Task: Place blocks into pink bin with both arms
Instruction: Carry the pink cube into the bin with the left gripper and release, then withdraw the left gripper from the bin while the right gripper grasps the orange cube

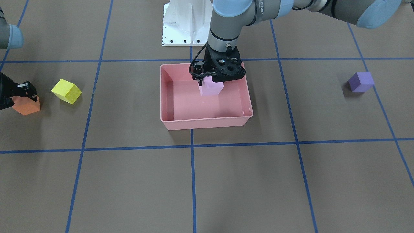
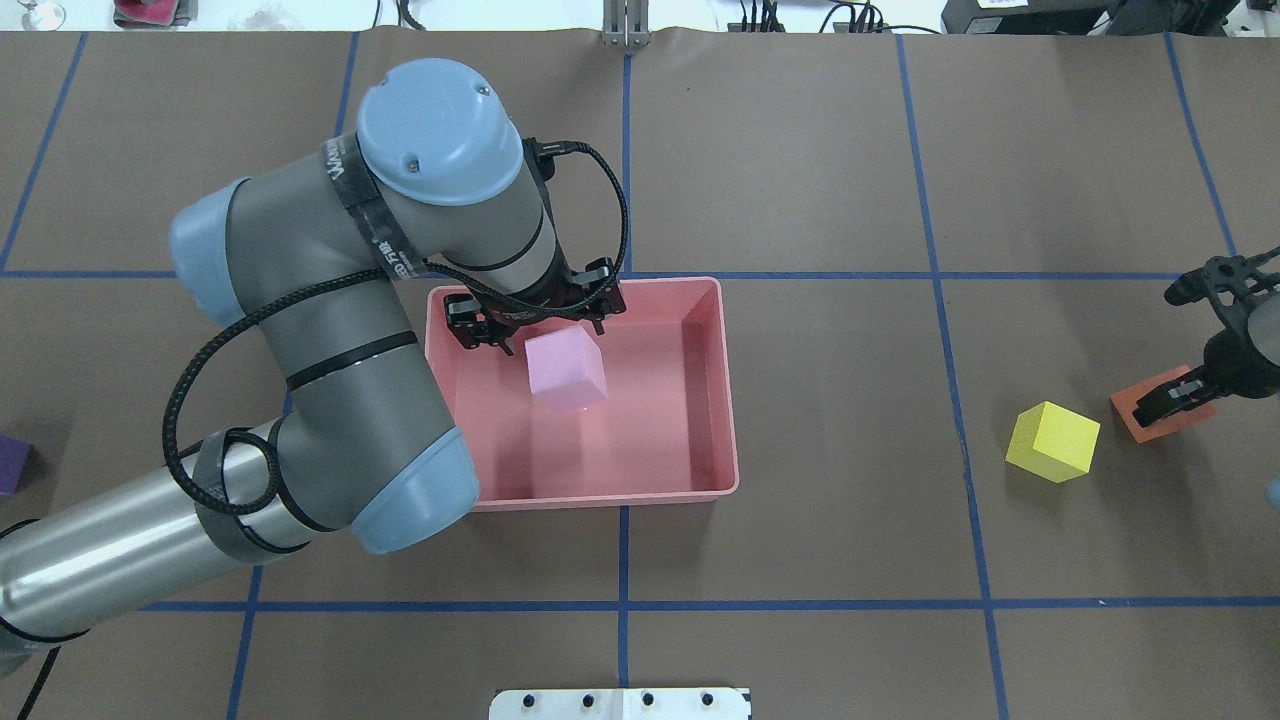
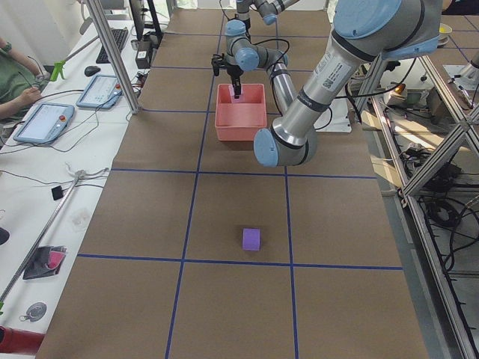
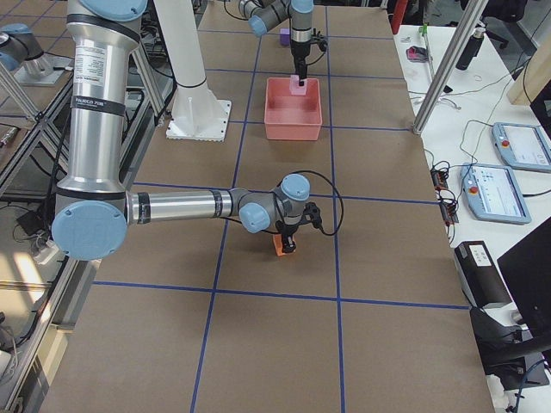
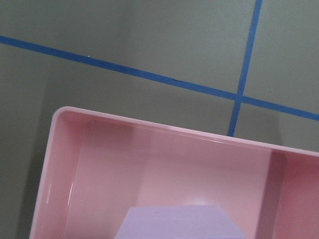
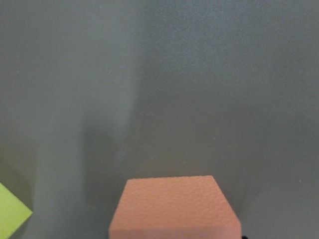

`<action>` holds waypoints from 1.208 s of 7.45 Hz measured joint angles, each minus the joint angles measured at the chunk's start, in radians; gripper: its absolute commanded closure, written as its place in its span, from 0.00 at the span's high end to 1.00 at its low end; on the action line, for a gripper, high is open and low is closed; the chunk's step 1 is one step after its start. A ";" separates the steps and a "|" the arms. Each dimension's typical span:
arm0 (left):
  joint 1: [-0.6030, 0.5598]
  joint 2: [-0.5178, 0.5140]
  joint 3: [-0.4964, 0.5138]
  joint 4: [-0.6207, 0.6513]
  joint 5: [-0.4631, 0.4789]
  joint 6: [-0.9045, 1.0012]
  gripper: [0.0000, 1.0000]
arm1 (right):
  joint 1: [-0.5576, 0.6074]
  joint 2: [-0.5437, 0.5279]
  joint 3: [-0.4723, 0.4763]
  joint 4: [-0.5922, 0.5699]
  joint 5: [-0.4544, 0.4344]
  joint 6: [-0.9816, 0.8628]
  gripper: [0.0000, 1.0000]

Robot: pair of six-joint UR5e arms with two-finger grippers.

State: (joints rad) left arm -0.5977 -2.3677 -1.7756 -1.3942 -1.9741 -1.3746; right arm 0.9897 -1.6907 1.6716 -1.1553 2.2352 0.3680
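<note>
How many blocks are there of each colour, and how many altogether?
orange block: 1
yellow block: 1
pink block: 1
purple block: 1
Total: 4 blocks

Bright, even light, soft shadows, faint glare on the pink bin (image 1: pixel 207 123); wrist views blurry.
</note>
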 measured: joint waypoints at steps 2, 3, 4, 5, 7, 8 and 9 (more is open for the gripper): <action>0.016 -0.002 -0.003 0.000 0.029 0.001 1.00 | 0.010 0.004 0.015 -0.001 0.008 -0.003 0.00; 0.016 -0.001 -0.009 0.002 0.032 0.003 1.00 | 0.034 0.006 0.031 -0.005 0.026 -0.004 0.00; 0.009 0.000 -0.021 0.003 0.034 0.006 1.00 | 0.077 0.008 0.047 -0.009 0.065 -0.007 0.00; -0.007 0.010 -0.044 0.006 0.033 0.022 1.00 | 0.122 0.010 0.062 -0.011 0.113 -0.008 0.00; -0.056 0.105 -0.127 0.010 0.027 0.139 1.00 | 0.190 0.051 0.100 -0.077 0.203 -0.008 0.00; -0.098 0.189 -0.178 0.010 0.016 0.232 1.00 | 0.205 0.104 0.145 -0.188 0.229 -0.006 0.00; -0.151 0.288 -0.230 0.007 -0.019 0.338 1.00 | 0.198 0.192 0.210 -0.363 0.235 -0.001 0.00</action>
State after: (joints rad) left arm -0.7488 -2.0799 -2.0057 -1.3876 -1.9933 -1.0362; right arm 1.1875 -1.4985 1.8813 -1.5181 2.4701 0.3670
